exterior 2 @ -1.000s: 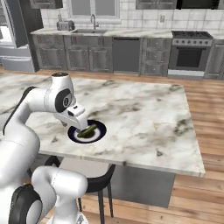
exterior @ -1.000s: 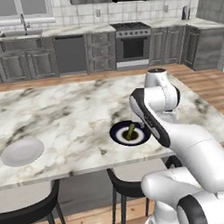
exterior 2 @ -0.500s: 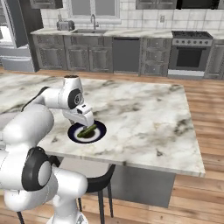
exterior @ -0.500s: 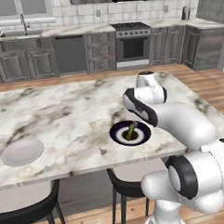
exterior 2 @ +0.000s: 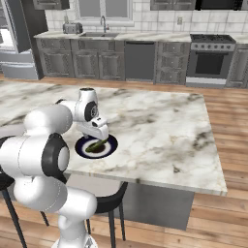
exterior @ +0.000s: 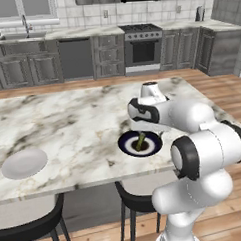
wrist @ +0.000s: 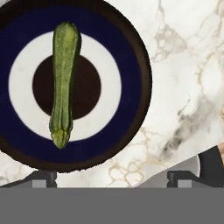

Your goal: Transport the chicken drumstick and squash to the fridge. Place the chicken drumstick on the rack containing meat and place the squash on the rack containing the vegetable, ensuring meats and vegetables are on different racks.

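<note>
Two dark stools (exterior: 38, 229) tucked under near edge of marble island (exterior: 57, 126), one at left, one (exterior: 134, 202) below the plate. White arm folded low over the island's near side, hand hanging just above the plate's right rim in left base view. Gripper (wrist: 111, 177) tips barely poke up at bottom of hand view, set wide apart, nothing between them, so claw reads spread and empty

Squash (wrist: 63, 83) lies flat on the round plate (wrist: 131, 57), across its dark centre and white ring; the plate has a navy band and brown rim. Squash is mottled green, one end thicker, the narrow knobbly end toward the gripper in hand view. Same squash (exterior: 141, 140) shows as a thin green stick on plate (exterior: 128, 144) in left base view, and (exterior 2: 97, 145) on plate (exterior 2: 109, 147) in right base view, partly behind the hand. Plate sits near the island's near edge, gripper off to one side of the squash, not touching it

Left on the island, well apart from the plate, a plain white dish (exterior: 23, 163)

Far side: wood floor, grey cabinets (exterior: 24, 70) along the back wall, dishwasher (exterior: 75, 59), oven range (exterior: 144, 51), sink with faucet (exterior 2: 103, 24), toaster (exterior 2: 71, 28) on far counter. Fridge (exterior 2: 13, 38) edge at far left of right base view, door state unclear
</note>
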Tool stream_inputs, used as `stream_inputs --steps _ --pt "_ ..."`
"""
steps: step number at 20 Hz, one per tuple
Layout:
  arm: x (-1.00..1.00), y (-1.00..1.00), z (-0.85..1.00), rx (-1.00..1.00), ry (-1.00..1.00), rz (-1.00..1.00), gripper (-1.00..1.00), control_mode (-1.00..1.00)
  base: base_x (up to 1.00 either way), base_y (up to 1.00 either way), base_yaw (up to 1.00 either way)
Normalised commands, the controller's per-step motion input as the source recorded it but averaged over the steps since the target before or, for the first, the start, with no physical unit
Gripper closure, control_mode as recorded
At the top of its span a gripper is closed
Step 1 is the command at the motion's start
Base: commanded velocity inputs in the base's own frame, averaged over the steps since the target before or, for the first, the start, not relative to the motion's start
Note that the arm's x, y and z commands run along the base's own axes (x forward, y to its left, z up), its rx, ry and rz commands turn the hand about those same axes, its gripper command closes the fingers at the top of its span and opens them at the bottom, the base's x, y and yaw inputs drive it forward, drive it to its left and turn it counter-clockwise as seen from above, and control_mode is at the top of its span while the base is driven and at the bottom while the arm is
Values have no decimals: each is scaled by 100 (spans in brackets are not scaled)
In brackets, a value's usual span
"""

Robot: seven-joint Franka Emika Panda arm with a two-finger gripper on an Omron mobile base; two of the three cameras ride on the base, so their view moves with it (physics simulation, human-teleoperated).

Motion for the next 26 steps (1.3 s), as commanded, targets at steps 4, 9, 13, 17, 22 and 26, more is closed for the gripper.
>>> stream_inputs --steps 4,9,13,17,22,26 --pt "26 0 -43 0 2 -1 -100 -100 0 0 0" --pt "10 0 -34 0 0 -3 -100 -100 0 0 0" --pt "21 2 -25 0 0 -3 -100 -100 0 0 0" --pt "23 1 -11 0 0 -3 -100 -100 0 0 0" --pt "26 10 -3 0 0 -5 -100 -100 0 0 0" --pt "18 10 -2 0 0 -5 -100 -100 0 0 0"
